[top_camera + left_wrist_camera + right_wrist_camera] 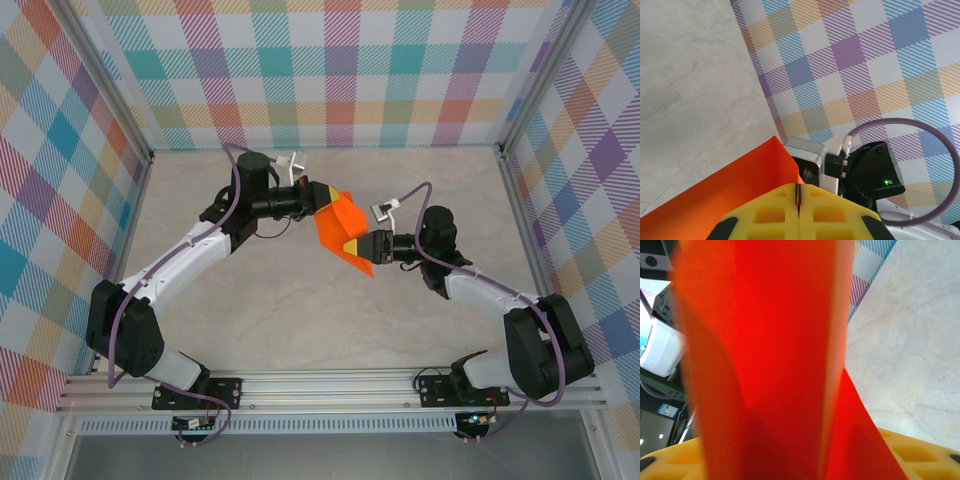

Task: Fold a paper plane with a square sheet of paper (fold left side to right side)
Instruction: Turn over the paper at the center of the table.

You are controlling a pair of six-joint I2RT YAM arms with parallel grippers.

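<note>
I have two arms reaching in over a pale marbled bench (300,310), and they meet above its middle with the square sheet of paper (338,228) held up between them, off the surface.

My left pincer (318,196) comes in from the far left. It is fully closed, its yellow fingers (770,215) pressed together on the paper's far upper edge, and the left wrist view shows a thin orange edge caught in the seam between them.

My right pincer (362,250) meets the paper's near lower corner from the right. In the right wrist view the orange paper (775,350) runs up between its yellow fingers (920,452), which stand partly apart. I cannot tell whether they are gripping it.

The sheet is no longer a flat square. It shows at least one long crease and overlapping layers, so I judge some folding is done. It has no clear pointed dart shape, so the plane looks unfinished, with more folds left to make.
</note>
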